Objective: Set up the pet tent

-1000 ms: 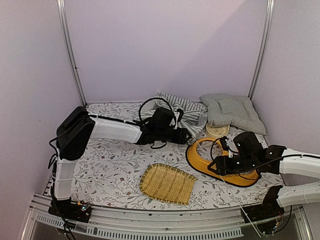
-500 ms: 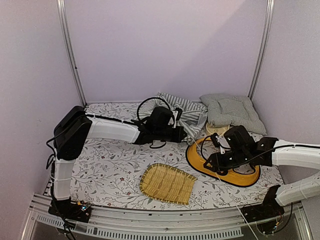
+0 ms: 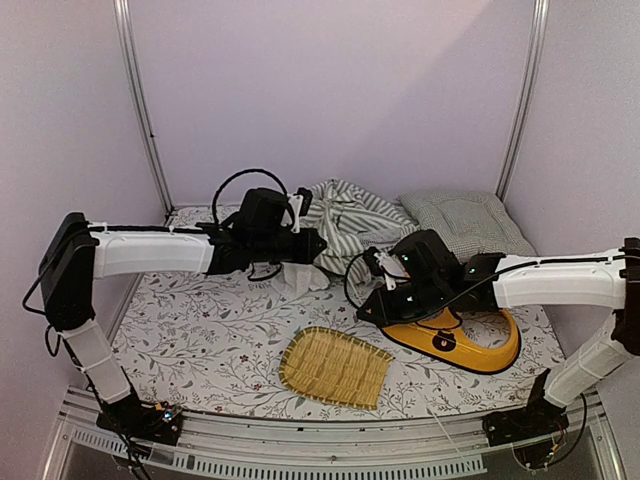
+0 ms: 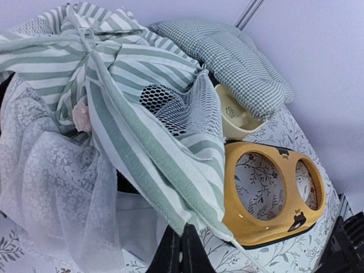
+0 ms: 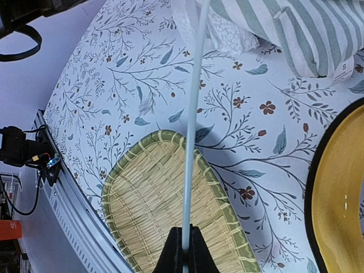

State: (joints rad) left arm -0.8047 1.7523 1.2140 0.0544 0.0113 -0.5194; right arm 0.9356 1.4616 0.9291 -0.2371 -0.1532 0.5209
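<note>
The pet tent (image 3: 352,212) is a crumpled heap of grey-green and white striped fabric at the back middle, with its lace curtain (image 4: 45,182) hanging on the left. In the left wrist view the tent (image 4: 136,108) fills the left and middle of the frame and shows a round mesh window. My left gripper (image 4: 182,242) is shut on a lower corner of the striped cloth, and in the top view this gripper (image 3: 318,244) sits at the tent's left side. My right gripper (image 5: 183,242) is shut on a thin white pole (image 5: 193,114) that runs up to the tent (image 5: 296,28). From above, the right gripper (image 3: 372,305) is below the tent.
A yellow two-hole bowl stand (image 3: 470,347) lies under the right arm. A woven bamboo tray (image 3: 335,367) sits near the front middle, right under the held pole (image 5: 165,210). A gingham cushion (image 3: 465,220) and a cream bowl (image 4: 236,116) are at the back right.
The left gripper shut on the tent cloth and pulled it left. The right arm swung left off the yellow stand and shut on the pole.
</note>
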